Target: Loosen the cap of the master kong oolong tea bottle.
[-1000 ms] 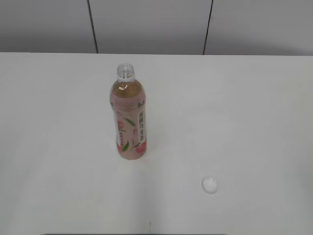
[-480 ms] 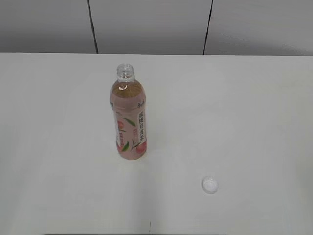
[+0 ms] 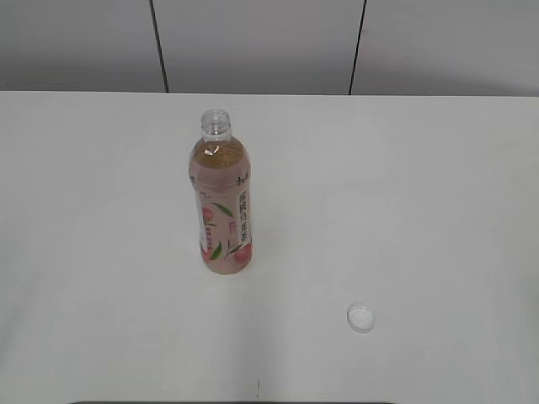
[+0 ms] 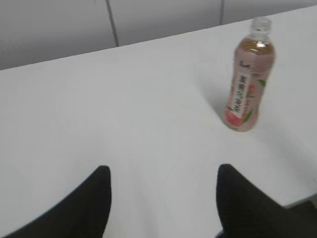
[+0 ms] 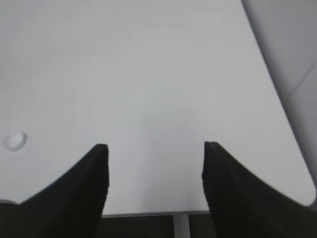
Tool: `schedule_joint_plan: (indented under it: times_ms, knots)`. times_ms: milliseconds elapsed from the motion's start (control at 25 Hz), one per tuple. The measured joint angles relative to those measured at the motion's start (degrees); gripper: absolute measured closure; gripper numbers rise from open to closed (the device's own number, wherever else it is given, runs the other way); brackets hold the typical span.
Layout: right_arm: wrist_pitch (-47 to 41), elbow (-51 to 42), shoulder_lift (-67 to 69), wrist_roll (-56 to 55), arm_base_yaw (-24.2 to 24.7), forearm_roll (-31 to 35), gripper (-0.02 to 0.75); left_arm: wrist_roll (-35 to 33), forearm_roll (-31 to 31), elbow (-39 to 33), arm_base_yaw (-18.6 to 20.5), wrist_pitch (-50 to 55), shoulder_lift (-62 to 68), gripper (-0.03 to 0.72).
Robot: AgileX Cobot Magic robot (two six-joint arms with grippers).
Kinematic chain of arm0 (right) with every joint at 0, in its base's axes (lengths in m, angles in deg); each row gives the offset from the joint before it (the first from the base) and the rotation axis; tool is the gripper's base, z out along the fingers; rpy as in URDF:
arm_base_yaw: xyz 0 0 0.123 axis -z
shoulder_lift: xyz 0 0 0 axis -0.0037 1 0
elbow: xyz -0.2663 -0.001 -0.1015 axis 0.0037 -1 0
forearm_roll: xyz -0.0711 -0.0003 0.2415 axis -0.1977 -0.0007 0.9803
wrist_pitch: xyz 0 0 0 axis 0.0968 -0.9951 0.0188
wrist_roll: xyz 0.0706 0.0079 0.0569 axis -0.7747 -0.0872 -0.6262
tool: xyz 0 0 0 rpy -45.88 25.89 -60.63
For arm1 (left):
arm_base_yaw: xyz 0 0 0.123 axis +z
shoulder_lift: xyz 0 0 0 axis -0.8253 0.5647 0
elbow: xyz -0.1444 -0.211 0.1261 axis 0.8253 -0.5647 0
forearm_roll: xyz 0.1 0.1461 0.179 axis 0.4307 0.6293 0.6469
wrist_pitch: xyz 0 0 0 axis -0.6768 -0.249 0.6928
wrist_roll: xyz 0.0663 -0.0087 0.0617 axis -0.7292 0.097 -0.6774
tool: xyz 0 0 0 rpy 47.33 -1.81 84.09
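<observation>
The master kong oolong tea bottle (image 3: 222,198) stands upright on the white table (image 3: 404,185), its neck open with no cap on it. It also shows in the left wrist view (image 4: 247,79) at the upper right. The white cap (image 3: 361,317) lies on the table to the bottle's front right, open side up; it shows small in the right wrist view (image 5: 15,141) at the left. My left gripper (image 4: 163,171) is open and empty, well back from the bottle. My right gripper (image 5: 154,148) is open and empty over the table's near edge. Neither gripper appears in the exterior view.
A grey panelled wall (image 3: 253,42) runs behind the table. The table's front edge (image 5: 148,214) shows below the right gripper, and its right edge (image 5: 277,89) runs up the right wrist view.
</observation>
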Motion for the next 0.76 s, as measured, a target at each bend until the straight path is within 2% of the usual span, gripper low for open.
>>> schedule_joint_plan:
  times_ms: [120,240,760]
  knots:
    - [0.00,0.00,0.00,0.00,5.67,0.00,0.283,0.00,0.00,0.00,7.11,0.00,0.00,0.275]
    - [0.00,0.00,0.00,0.00,7.46,0.00,0.283,0.00,0.00,0.00,10.75,0.00,0.00,0.275]
    - [0.00,0.00,0.00,0.00,7.55,0.00,0.283,0.00,-0.05,0.00,11.58,0.00,0.00,0.292]
